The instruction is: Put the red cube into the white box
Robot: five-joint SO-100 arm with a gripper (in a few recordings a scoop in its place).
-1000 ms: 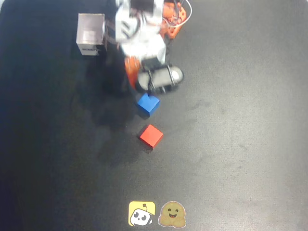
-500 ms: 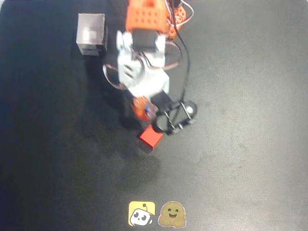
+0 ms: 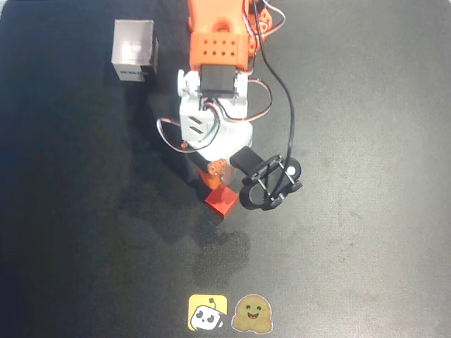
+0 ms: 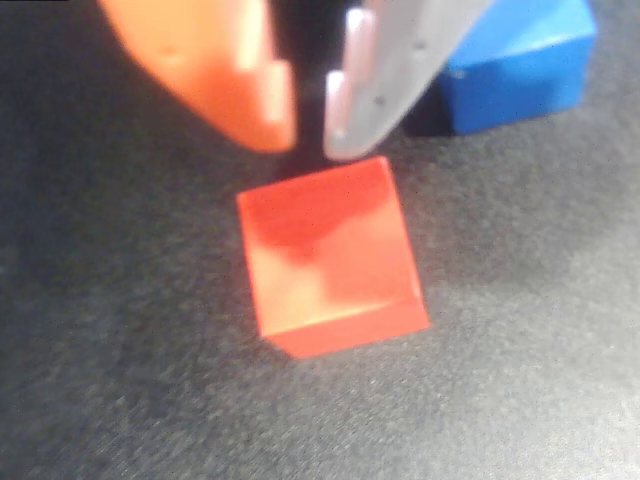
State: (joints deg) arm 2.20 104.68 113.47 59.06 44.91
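- Presently, the two-finger gripper, one orange plastic finger and one pale grey one: the tips stand nearly together with a narrow dark slit between them, grasping nothing. It hangs just above the far edge of the cube; contact cannot be told from the wrist view. The gap looks far too narrow to straddle the cube, so it would need to widen first.
- The small bright red plain-faced cube: it lies flat on the black matte table, directly below the fingertips in the overhead view. Judged rigid, light and smooth-sided, not fragile; best taken across two opposite flat faces, near the middle, to avoid twisting.
- The small blue cube: just behind the red one, apart from it; a wide opening may brush it.
- The small white open-topped box with a dark label: well apart, at the upper left in the overhead view, with the label side facing down in the picture.
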